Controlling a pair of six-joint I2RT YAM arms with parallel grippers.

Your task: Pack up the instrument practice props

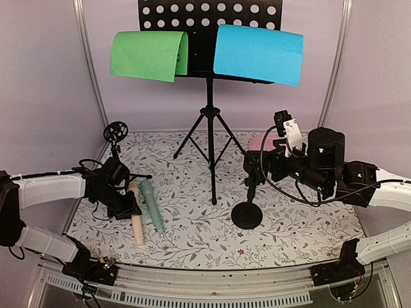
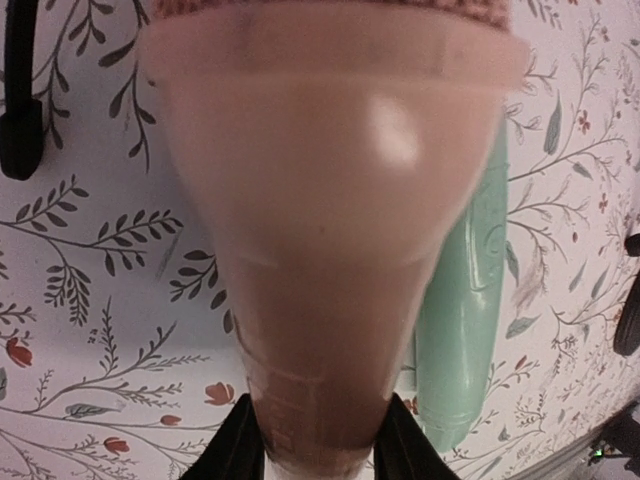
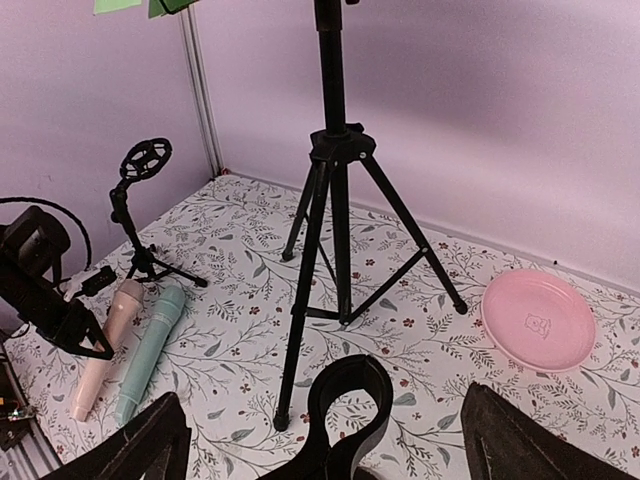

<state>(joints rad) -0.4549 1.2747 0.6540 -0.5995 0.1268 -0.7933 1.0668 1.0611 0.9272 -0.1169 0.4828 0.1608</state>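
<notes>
My left gripper (image 2: 320, 445) grips the pink toy microphone (image 2: 330, 250); my right gripper (image 3: 330, 440) is spread wide around a black mic support (image 3: 372, 372).

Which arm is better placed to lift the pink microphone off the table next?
Left: the left pincer grips the pink microphone; the right pincer stands open over the round-base stand.

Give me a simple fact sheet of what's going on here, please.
Left pincer: shut on pink plastic toy microphone
Beside it: mint plastic toy microphone, lying flat
Right pincer: open around the clip of black round-based mic support
Black perforated music rack: standing, green paper sheet and blue paper sheet draped over it
Round pink plate: lying on the table
</notes>
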